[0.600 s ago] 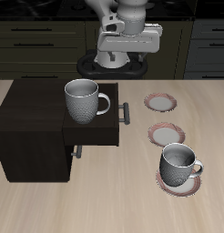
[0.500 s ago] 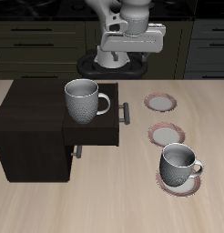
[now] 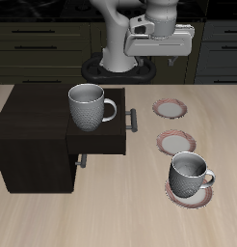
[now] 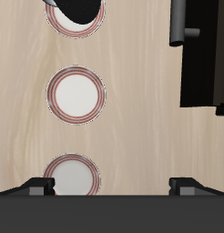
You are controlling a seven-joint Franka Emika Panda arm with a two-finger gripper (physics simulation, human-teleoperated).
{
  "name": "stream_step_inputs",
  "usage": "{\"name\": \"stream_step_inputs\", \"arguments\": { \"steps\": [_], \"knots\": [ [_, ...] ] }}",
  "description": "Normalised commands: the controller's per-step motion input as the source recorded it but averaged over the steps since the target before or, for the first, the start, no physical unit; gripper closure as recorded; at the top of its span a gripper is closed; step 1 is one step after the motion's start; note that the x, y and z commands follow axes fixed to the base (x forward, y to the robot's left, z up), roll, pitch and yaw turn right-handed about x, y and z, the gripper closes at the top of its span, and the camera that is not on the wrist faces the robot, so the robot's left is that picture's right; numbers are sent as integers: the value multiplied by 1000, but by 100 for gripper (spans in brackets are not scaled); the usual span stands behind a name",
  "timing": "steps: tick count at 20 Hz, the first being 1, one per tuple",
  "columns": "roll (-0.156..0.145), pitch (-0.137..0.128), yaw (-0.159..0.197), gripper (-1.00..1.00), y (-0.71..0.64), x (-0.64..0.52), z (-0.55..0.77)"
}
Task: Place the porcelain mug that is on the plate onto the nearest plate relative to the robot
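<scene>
— Where is our porcelain mug (image 3: pixel 190 175)?

— On the striped-rim saucer (image 3: pixel 191 195) nearest the table's front edge, dotted wall, loop handle, untouched.

— And our gripper (image 3: pixel 161 41)?

— High at the back, empty; its fingers (image 4: pixel 41 186) stand wide apart. We judge we are approaching: next, descend over the mug, then carry it to the plate (image 3: pixel 170 109) nearest our base.
</scene>
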Motion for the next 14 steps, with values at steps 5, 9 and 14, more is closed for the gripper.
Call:
{"name": "stream_step_inputs", "arguments": {
  "steps": [5,9,14],
  "knots": [
    [39,-6,23,-100,455,205,4],
    [16,12,4,-100,239,277,-2],
    [-5,5,0,-100,70,243,32]
  ]
}}
